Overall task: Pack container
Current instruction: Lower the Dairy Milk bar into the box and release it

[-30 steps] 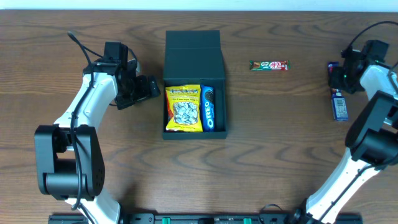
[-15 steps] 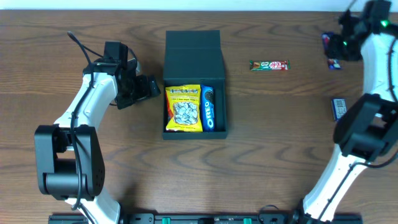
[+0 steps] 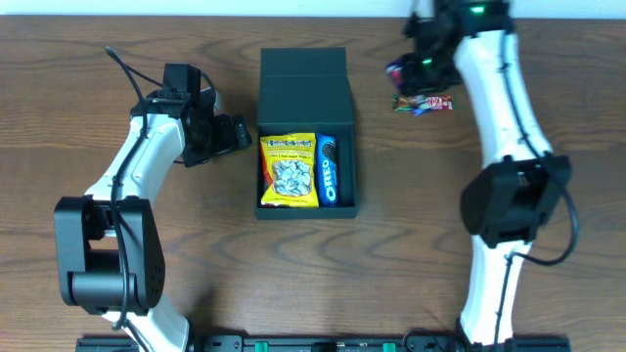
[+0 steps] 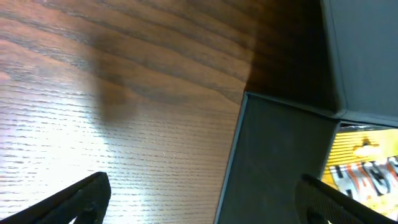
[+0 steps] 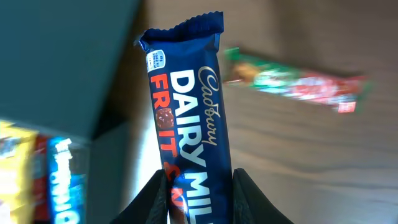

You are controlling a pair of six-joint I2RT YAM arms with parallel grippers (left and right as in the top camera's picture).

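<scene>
Packing is mid-run: the dark teal-green rectangular container (image 3: 304,93) sits on the brown wooden table (image 3: 411,244) about midway between the left and right edges, nearer the far edge, with its hinged flap lid laid open toward that far edge. Three items are already in, a yellow snack packet (image 3: 288,171), a red packet under it and, tucked against the yellow one's right side, a blue biscuit pack (image 3: 328,168) reading "OREO"; the yellow packet's print is too small to read. The right gripper (image 5: 200,190) is up by the far edge, just right of the lid, jaws pinched narrow around the middle of a blue foil chocolate bar (image 5: 186,106) lettered "Cadbury DAIRY MILK" with "FRUIT" in red. Below it a green-and-red wrapped bar (image 3: 423,102) lies on the wood, its writing blurred. The left gripper (image 3: 238,133) hangs just beside the container's left wall, fingers (image 4: 87,196) spread wide and holding nothing. So this looks like the carry step. The next move, I'd judge, calls for swinging the bar left over the open compartment, lowering it onto the packets or into the slim gap along the right wall, then releasing.
</scene>
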